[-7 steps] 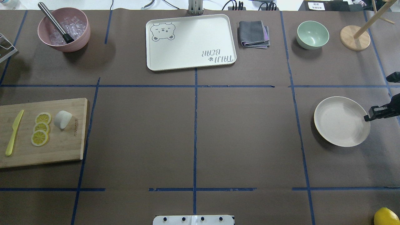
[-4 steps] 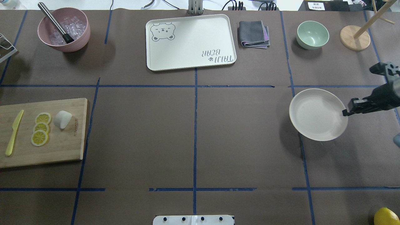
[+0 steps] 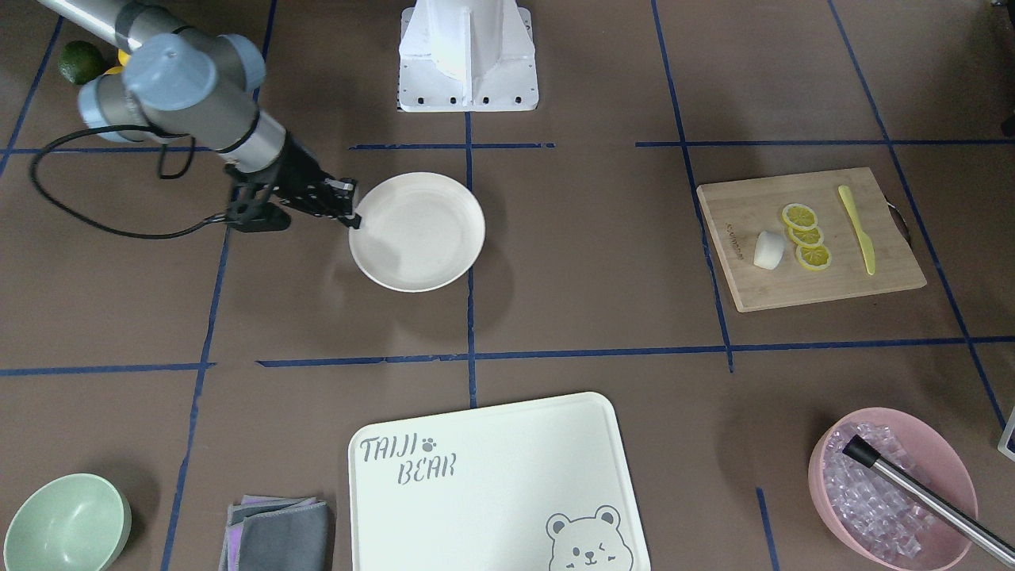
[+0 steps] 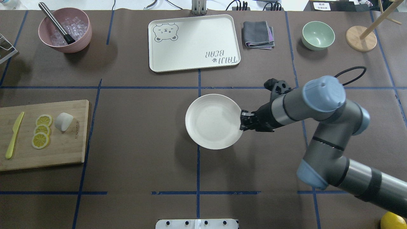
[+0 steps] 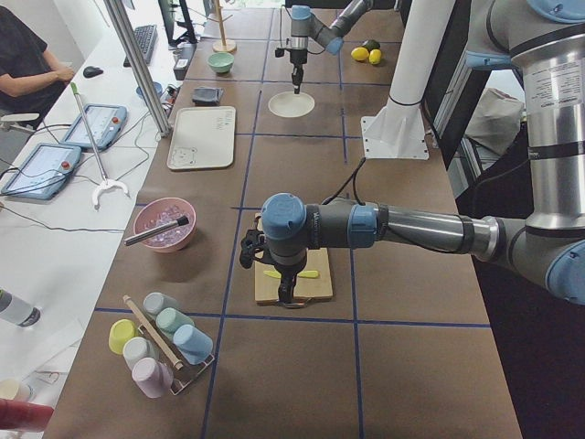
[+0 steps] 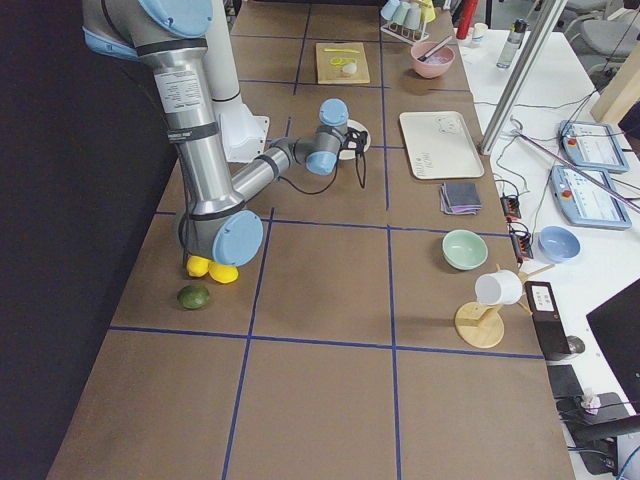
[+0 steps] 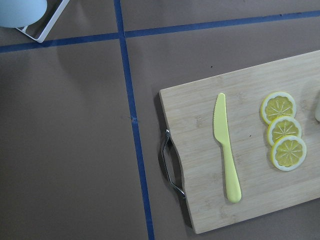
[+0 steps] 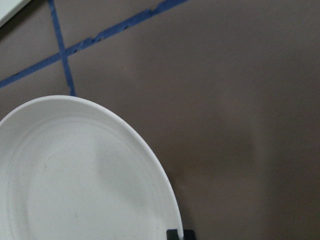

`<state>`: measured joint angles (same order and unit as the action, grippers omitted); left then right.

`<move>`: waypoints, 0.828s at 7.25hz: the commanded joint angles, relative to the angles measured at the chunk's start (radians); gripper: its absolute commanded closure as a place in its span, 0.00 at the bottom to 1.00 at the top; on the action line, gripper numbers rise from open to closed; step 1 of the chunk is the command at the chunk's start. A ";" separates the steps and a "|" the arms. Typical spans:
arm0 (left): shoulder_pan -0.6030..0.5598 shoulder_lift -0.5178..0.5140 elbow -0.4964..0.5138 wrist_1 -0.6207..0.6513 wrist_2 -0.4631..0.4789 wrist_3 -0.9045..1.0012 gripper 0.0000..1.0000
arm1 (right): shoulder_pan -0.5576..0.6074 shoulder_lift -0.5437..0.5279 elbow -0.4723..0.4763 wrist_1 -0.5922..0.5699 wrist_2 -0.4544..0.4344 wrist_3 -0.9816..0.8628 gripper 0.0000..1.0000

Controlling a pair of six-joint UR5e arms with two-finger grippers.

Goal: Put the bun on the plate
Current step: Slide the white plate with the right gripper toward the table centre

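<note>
The bun [image 4: 64, 121] lies on the wooden cutting board [image 4: 63, 149] at the table's left, beside three lemon slices [image 4: 42, 130]; it also shows in the front view as the bun [image 3: 767, 250]. My right gripper [image 4: 242, 121] is shut on the right rim of the cream plate [image 4: 213, 121] and holds it over the table's centre line. The right wrist view shows the plate [image 8: 75, 180] empty. My left gripper [image 5: 286, 294] hangs over the board's knife end and shows only in the left side view, so I cannot tell its state.
A yellow knife [image 4: 14, 135] lies on the board's left. Along the far edge stand a pink bowl of ice [image 4: 65, 30], the bear-printed tray [image 4: 194, 43], a folded grey cloth [image 4: 258, 34], a green bowl [image 4: 318, 35] and a wooden stand [image 4: 361, 38].
My right arm has carried the plate leftward from the table's right side to the centre. The bun and the board have not moved.
</note>
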<state>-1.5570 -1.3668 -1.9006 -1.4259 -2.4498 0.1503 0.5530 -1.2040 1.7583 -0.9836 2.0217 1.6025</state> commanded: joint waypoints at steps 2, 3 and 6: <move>0.002 -0.002 0.000 -0.001 0.003 0.002 0.00 | -0.093 0.098 -0.040 -0.103 -0.092 0.065 1.00; 0.008 -0.002 0.000 -0.001 0.011 0.003 0.00 | -0.091 0.097 -0.051 -0.101 -0.092 0.063 1.00; 0.017 0.003 0.002 -0.010 0.012 0.002 0.00 | -0.091 0.095 -0.056 -0.109 -0.100 0.063 1.00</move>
<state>-1.5418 -1.3655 -1.8993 -1.4305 -2.4371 0.1517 0.4619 -1.1087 1.7052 -1.0909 1.9250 1.6652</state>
